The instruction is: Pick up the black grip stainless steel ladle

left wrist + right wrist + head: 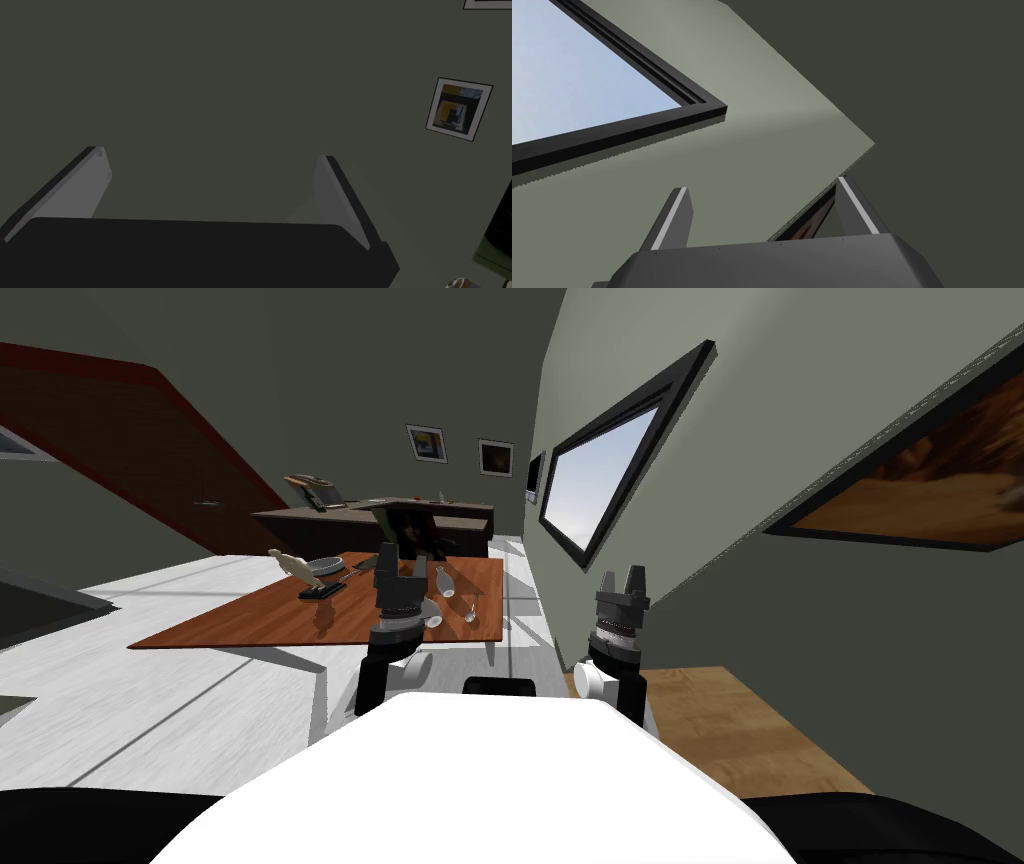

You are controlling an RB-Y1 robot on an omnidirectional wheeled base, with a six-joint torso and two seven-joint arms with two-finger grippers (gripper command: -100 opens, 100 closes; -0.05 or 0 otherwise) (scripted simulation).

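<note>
On the brown wooden table (260,623) ahead lies a thin utensil with a dark handle, which looks like the ladle (335,581). It rests beside a shallow grey bowl (325,562). My left gripper (388,554) is raised in front of the table's near right part, short of the ladle and to its right. In the left wrist view the left gripper (212,160) is open, with a dark wall between its fingers. My right gripper (622,578) is held up near the right wall, away from the table. In its own wrist view the right gripper (762,186) is open and holds nothing.
A pale bird-like figure (290,563), a white bottle (443,581) and a small glass (470,611) also stand on the table. A dark counter (380,516) runs behind it. The right wall carries a window (600,478). A light wooden surface (730,728) lies low on my right.
</note>
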